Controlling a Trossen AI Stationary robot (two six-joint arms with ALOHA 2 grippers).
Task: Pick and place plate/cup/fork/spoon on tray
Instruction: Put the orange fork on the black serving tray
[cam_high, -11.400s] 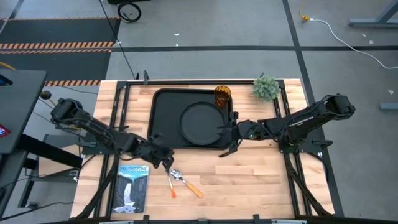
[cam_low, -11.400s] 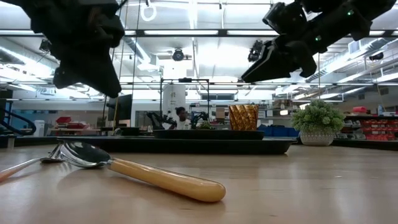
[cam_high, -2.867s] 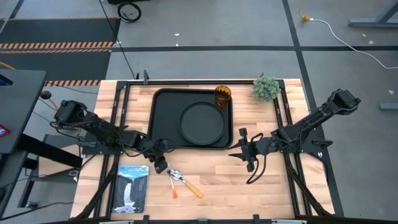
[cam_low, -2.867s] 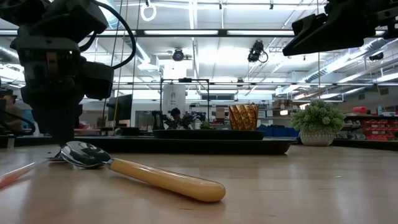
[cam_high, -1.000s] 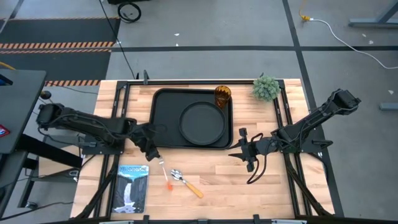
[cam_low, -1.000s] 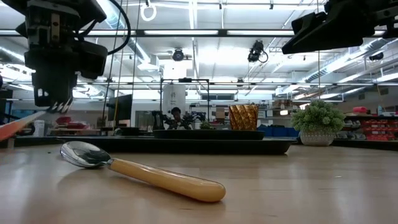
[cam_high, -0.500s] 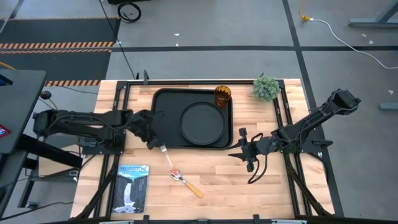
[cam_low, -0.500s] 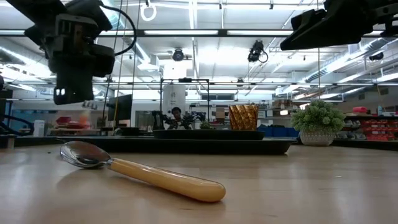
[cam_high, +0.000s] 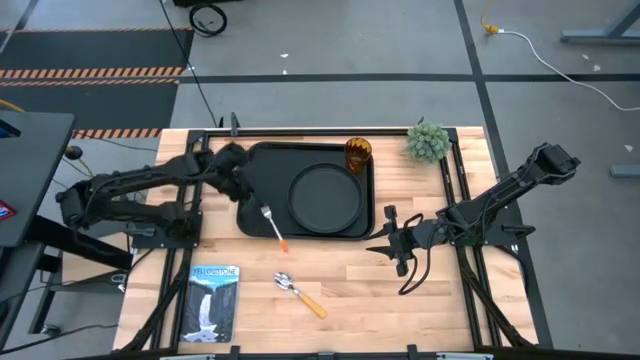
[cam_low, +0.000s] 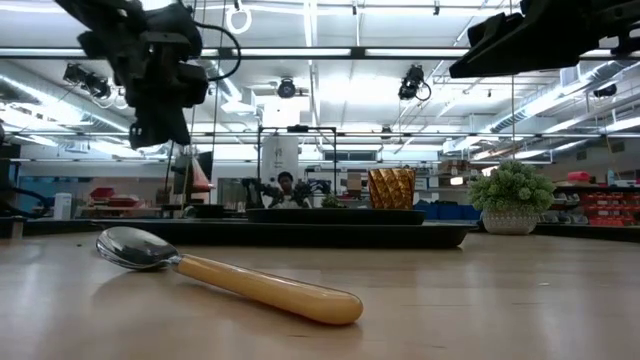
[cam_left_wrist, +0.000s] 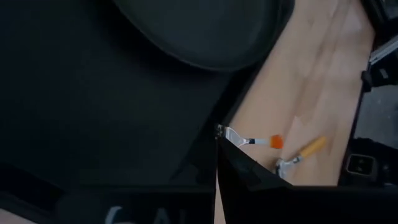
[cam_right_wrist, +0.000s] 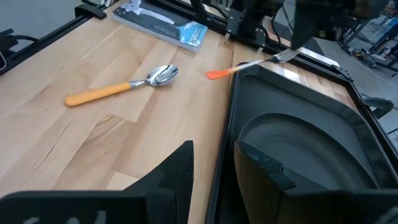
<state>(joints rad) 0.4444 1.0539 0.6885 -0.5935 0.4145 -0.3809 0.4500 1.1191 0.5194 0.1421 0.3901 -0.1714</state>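
Jaws of the left gripper are clamped on the fork, tines up at the fingers, red handle hanging out below over the tray edge. Tray holds the plate and cup. Spoon lies on the table. Right gripper waits beside the tray, jaws apart.

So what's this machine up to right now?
It is setting a tray. The left gripper holds the fork in the air over the tray's near-left part. The plate and cup sit on the tray already. The spoon lies on the table. The right gripper waits nearby.
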